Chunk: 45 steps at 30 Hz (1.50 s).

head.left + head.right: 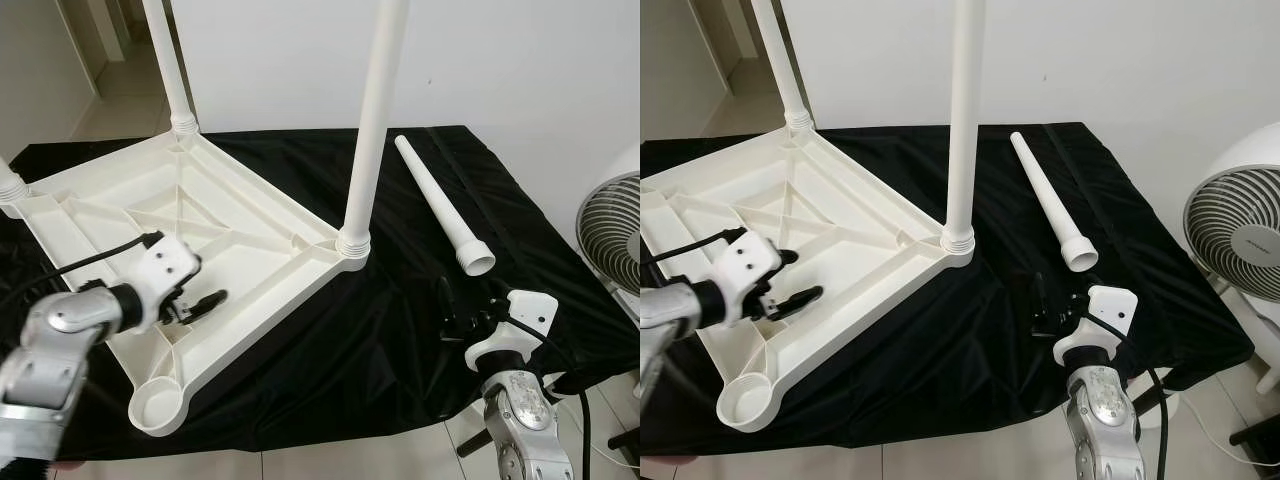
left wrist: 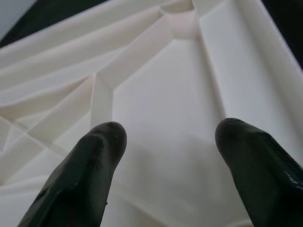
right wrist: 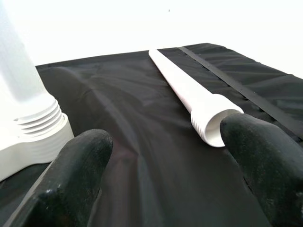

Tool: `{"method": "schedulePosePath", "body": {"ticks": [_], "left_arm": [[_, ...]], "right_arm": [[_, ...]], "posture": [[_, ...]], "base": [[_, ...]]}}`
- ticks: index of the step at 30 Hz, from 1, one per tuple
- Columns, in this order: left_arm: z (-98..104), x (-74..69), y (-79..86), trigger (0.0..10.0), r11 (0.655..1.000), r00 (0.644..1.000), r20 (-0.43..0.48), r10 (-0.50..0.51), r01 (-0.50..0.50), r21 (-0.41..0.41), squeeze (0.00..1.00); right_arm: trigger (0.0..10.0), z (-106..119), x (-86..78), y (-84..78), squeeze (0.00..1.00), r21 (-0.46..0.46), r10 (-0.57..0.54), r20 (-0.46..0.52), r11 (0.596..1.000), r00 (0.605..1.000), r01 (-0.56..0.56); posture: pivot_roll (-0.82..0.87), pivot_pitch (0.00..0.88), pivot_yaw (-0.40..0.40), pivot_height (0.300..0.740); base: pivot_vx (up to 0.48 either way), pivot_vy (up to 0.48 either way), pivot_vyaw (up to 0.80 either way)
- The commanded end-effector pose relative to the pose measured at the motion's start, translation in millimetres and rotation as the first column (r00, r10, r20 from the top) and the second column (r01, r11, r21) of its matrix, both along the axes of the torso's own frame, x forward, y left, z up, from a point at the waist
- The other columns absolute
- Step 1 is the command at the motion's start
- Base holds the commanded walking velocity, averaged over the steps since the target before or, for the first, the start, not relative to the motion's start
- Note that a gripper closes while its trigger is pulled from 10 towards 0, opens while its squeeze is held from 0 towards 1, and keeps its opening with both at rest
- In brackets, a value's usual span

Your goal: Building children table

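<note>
The left gripper (image 1: 205,300) is spread over the upturned white plastic tabletop (image 1: 240,225); the right gripper (image 1: 1045,305), spread empty, is near the loose white tapered leg (image 1: 1050,205).

Plain white wall (image 1: 520,60) ran behind everything, pretty evenly lit, no harsh shadows. The desk was covered by a black cloth (image 1: 970,350) that hung over the near edge, a bit wrinkled and shiny. Off the desk's right edge stood a white pedestal fan (image 1: 1238,235) on the pale tiled floor (image 1: 1200,430), cable trailing by its base. Past the far left corner a doorway (image 1: 110,70) opened onto more light flooring.
</note>
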State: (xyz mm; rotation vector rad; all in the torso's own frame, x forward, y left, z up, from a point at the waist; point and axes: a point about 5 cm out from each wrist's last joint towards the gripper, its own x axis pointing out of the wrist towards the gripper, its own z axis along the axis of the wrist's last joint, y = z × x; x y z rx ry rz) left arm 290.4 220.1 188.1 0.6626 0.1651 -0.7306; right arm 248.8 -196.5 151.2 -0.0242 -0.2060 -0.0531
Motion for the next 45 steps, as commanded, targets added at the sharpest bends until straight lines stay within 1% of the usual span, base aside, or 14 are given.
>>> {"method": "schedulePosePath", "body": {"ticks": [1, 5, 10, 14, 16, 17, 19, 23, 27, 32, 38, 43, 44, 45], "left_arm": [[-8, -1.9, 11.6, 10.0, 0.999, 0.999, -0.032, -0.001, 0.002, 0.047, 0.0], [-13, -2.9, 20.5, 10.0, 0.998, 0.998, -0.055, 0.02, -0.017, 0.061, 0.0], [-20, -13.8, 33.1, 10.0, 0.995, 0.992, -0.124, 0.01, 0.002, 0.099, 0.0], [-20, -14.3, 38.0, 10.0, 0.993, 0.992, -0.127, 0.012, 0.002, 0.115, 0.0], [-17, -16.3, 45.8, 10.0, 0.993, 0.99, -0.142, 0.02, -0.003, 0.121, 0.0], [-17, -16.3, 45.8, 10.0, 0.993, 0.99, -0.142, 0.02, -0.003, 0.121, 0.0], [-14, -19.2, 53.8, 10.0, 0.991, 0.987, -0.157, 0.035, -0.014, 0.132, 0.0], [-13, -22.7, 60.0, 10.0, 0.989, 0.985, -0.167, 0.035, -0.011, 0.148, 0.0], [-11, -30.4, 69.8, 10.0, 0.984, 0.982, -0.186, 0.044, -0.011, 0.178, 0.0], [-11, -32.9, 71.0, 10.0, 0.982, 0.981, -0.193, 0.037, 0.001, 0.19, 0.0], [-16, -38.2, 66.9, 10.0, 0.976, 0.975, -0.22, 0.004, 0.044, 0.213, 0.0], [-27, -40.1, 52.7, 10.0, 0.969, 0.97, -0.239, -0.055, 0.109, 0.22, 0.0], [-31, -39.7, 46.6, 10.0, 0.968, 0.966, -0.246, -0.078, 0.133, 0.215, 0.0], [-31, -39.7, 46.6, 10.0, 0.968, 0.966, -0.246, -0.078, 0.133, 0.215, 0.0]], "right_arm": [[10.0, 2, 0.6, -2.9, 0.0, -0.004, -0.006, 0.01, 1.0, 1.0, 0.006], [10.0, 2, 1.4, -2.9, 0.0, -0.005, -0.003, 0.01, 1.0, 1.0, 0.003], [10.0, 1, 2.9, -3.5, 0.0, -0.007, 0.001, 0.007, 1.0, 1.0, -0.001], [10.0, 0, 3.2, -3.8, 0.0, -0.008, 0.003, 0.005, 1.0, 1.0, -0.003], [10.0, -1, 3.1, -3.2, 0.0, -0.01, 0.007, 0.003, 1.0, 1.0, -0.007], [10.0, -1, 3.1, -3.2, 0.0, -0.01, 0.007, 0.003, 1.0, 1.0, -0.007], [10.0, -1, 3.0, -2.8, 0.0, -0.012, 0.009, 0.001, 1.0, 1.0, -0.009], [10.0, -2, 3.0, -2.0, 0.0, -0.01, 0.014, -0.002, 1.0, 1.0, -0.014], [10.0, -5, 4.1, 1.1, 0.0, -0.006, 0.026, -0.009, 1.0, 1.0, -0.026], [10.0, -6, 5.0, 2.2, 0.0, -0.005, 0.033, -0.01, 0.999, 0.999, -0.033], [10.0, -5, 7.8, 5.2, 0.0, -0.004, 0.052, -0.006, 0.999, 0.999, -0.052], [10.0, -1, 12.1, 9.2, 0.0, 0.004, 0.075, -0.002, 0.997, 0.997, -0.075], [10.0, 1, 14.2, 10.0, 0.0, 0.006, 0.079, -0.002, 0.997, 0.997, -0.079], [10.0, 1, 14.2, 10.0, 0.0, 0.006, 0.079, -0.002, 0.997, 0.997, -0.079]], "posture": [[-0.01, 0.088, 0.013, 0.74], [-0.01, 0.088, 0.011, 0.74], [0.0, 0.084, 0.005, 0.74], [0.0, 0.084, 0.004, 0.74], [0.01, 0.082, 0.003, 0.74], [0.01, 0.082, 0.003, 0.74], [0.01, 0.082, 0.002, 0.74], [0.02, 0.08, 0.002, 0.74], [0.04, 0.071, -0.002, 0.74], [0.05, 0.068, -0.003, 0.74], [0.05, 0.063, -0.005, 0.74], [0.04, 0.067, 0.006, 0.74], [0.03, 0.073, 0.014, 0.74], [0.03, 0.073, 0.014, 0.74]], "base": [[0.0, 0.0, 0.0], [0.0, 0.0, 0.0], [0.0, 0.0, 0.0], [0.0, 0.0, 0.0], [0.0, 0.0, 0.0], [0.0, 0.0, 0.0], [0.0, 0.0, 0.0], [0.0, 0.0, 0.0], [0.0, 0.0, 0.0], [0.0, 0.0, 0.0], [0.0, 0.0, 0.0], [0.0, 0.0, 0.0], [0.0, 0.0, 0.0], [0.0, 0.0, 0.0]]}}
